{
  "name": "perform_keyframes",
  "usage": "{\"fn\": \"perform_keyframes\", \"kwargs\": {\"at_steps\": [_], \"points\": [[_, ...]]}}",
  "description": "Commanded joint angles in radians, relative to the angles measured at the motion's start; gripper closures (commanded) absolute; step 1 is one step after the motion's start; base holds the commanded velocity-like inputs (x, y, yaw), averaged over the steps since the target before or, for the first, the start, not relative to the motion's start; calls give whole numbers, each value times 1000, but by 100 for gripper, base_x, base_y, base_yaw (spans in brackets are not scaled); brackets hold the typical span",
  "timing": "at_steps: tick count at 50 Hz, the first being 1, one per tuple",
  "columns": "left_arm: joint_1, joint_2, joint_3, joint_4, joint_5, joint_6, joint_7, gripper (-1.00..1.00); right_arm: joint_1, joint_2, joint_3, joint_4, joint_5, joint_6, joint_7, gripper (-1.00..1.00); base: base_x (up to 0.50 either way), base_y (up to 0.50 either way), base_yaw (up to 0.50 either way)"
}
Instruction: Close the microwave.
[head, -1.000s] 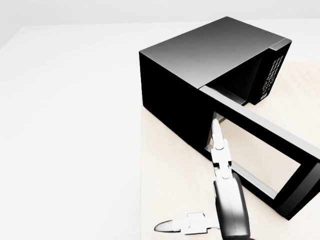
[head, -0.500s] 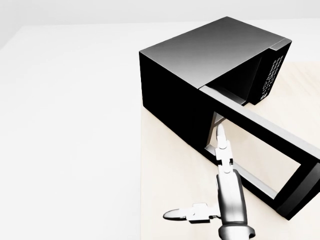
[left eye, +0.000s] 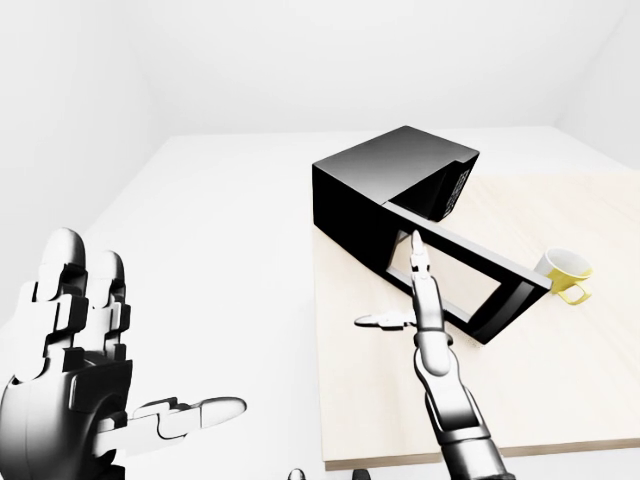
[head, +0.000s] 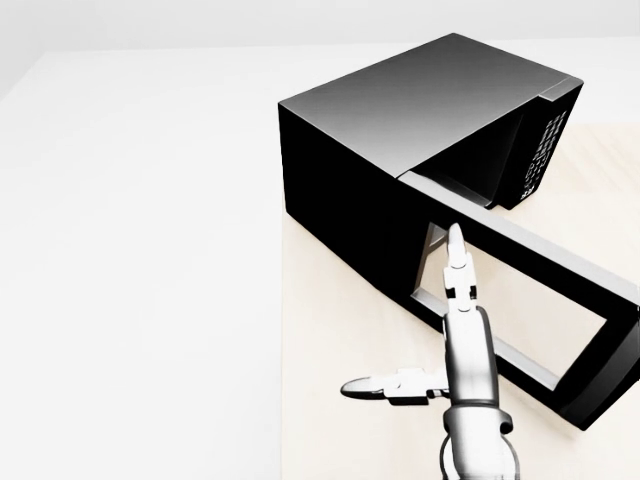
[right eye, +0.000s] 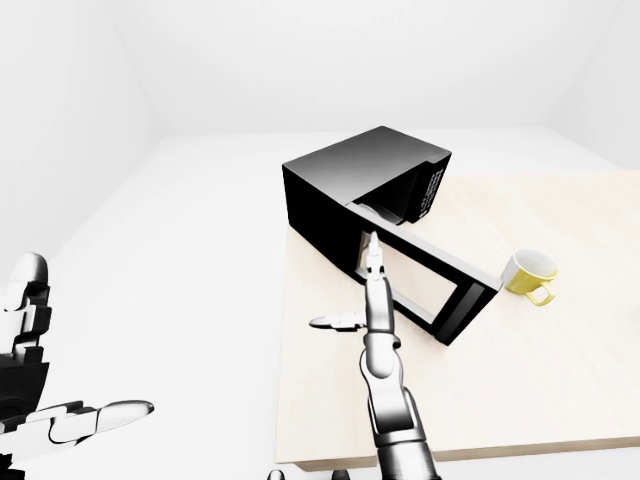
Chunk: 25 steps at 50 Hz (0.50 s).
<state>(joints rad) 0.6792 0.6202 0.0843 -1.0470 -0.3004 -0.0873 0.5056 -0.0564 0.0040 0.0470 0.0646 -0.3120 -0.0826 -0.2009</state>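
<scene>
A black microwave (head: 400, 110) stands on a pale wooden table (head: 340, 330). Its door (head: 520, 245) is swung wide open, reaching toward the head view's lower right, with a see-through window. My right hand (head: 420, 320) is open, its long fingers (head: 457, 262) stretched up against the door's outer face near the hinge end, and the thumb sticks out to the left. My left hand (left eye: 140, 350) is open and empty at the lower left of the left-eye view, away from the table.
A yellow mug (left eye: 565, 272) stands on the table just past the door's free end. The table's left edge runs beside the microwave, and its near edge (left eye: 480, 462) lies at the bottom of the view. White floor and walls surround it.
My right hand has moved right and slightly up along the door's outer face. The door's free end has swung a little toward the microwave. The camera has not moved.
</scene>
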Motion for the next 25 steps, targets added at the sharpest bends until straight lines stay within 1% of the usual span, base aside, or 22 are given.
{"fn": "perform_keyframes", "kwargs": {"at_steps": [1,3,6,9,13,19,23,25], "points": [[3,1,-1,0,0,0,0,-100,-113,-11,-31,83,10,20,0,-100,0,0,0],[8,-3,-9,0,10,0,-2,-100,-136,-15,-37,109,12,18,-4,-100,0,0,0],[12,-3,-6,0,8,0,-4,-100,-167,-20,-44,149,22,15,-2,-100,0,0,0],[13,1,3,0,-3,0,-3,-100,-182,-21,-43,154,19,24,-4,-100,0,0,0],[23,3,3,0,0,0,-2,-100,-208,-23,-47,178,24,24,-7,-100,0,0,0],[31,12,12,0,-9,0,3,-100,-260,-31,-55,252,37,8,-14,-100,0,0,0],[29,5,7,0,-3,0,-1,-100,-306,-40,-65,315,47,-5,-21,-100,0,0,0],[33,3,5,0,0,0,-3,-100,-333,-46,-70,351,54,-5,-25,-100,0,0,0]]}}
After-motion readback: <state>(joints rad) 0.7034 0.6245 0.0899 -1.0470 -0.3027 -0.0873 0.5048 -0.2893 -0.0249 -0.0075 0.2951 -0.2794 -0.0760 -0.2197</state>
